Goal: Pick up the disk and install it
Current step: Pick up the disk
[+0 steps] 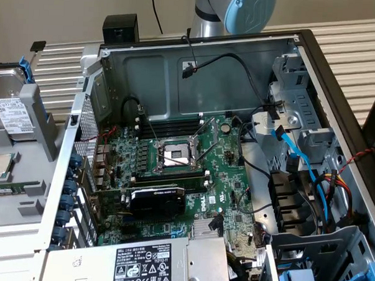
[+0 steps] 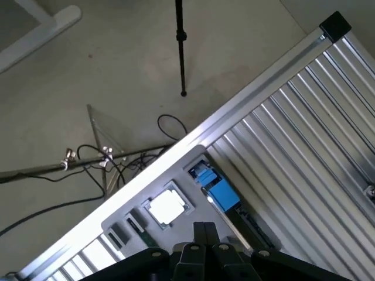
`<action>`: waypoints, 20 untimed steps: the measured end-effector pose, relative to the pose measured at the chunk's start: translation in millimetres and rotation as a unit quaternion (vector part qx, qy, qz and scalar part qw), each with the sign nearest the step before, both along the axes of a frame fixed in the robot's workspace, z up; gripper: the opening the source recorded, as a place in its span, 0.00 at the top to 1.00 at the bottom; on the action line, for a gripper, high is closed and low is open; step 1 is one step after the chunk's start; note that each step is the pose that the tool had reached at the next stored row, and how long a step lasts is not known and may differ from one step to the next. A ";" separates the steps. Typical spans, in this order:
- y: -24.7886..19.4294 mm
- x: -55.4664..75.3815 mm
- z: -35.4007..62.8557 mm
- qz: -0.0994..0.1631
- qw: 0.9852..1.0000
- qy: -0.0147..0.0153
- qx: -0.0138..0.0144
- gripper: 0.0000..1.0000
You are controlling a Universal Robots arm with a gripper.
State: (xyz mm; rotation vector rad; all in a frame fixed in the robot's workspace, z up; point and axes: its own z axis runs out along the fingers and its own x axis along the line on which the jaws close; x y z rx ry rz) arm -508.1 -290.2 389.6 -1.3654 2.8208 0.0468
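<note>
Silver disk [image 1: 8,89], long axis receding

The arm [image 1: 207,14] rises by the far edge of the tabletop [image 1: 357,42], a silver-grey tube standing nearly upright, with a round blue-capped joint [image 1: 249,9] just beside it on the exterior view's right. The gripper [image 2: 204,229] hangs high above the tabletop near one long edge, pointing down at it, black linkages [image 2: 152,257] splayed to either side. Its jaws are drawn tight together, the two slim black fingers [image 2: 199,232] lying flush against each other.
</note>
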 end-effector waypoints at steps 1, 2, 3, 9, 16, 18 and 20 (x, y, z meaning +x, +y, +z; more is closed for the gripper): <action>0.0 0.0 0.0 0.009 1.000 0.000 0.000 0.89; 0.0 0.0 0.0 0.018 1.000 0.000 0.000 0.89; 0.0 0.0 0.0 0.027 1.000 0.000 0.000 0.89; 0.0 0.0 0.0 0.082 0.997 0.000 0.000 0.89; 0.0 0.0 0.0 0.145 0.989 0.000 0.000 0.89; 0.0 0.1 -0.1 0.163 0.987 0.000 0.000 0.89; 0.1 0.2 0.0 0.181 0.983 0.000 0.000 0.89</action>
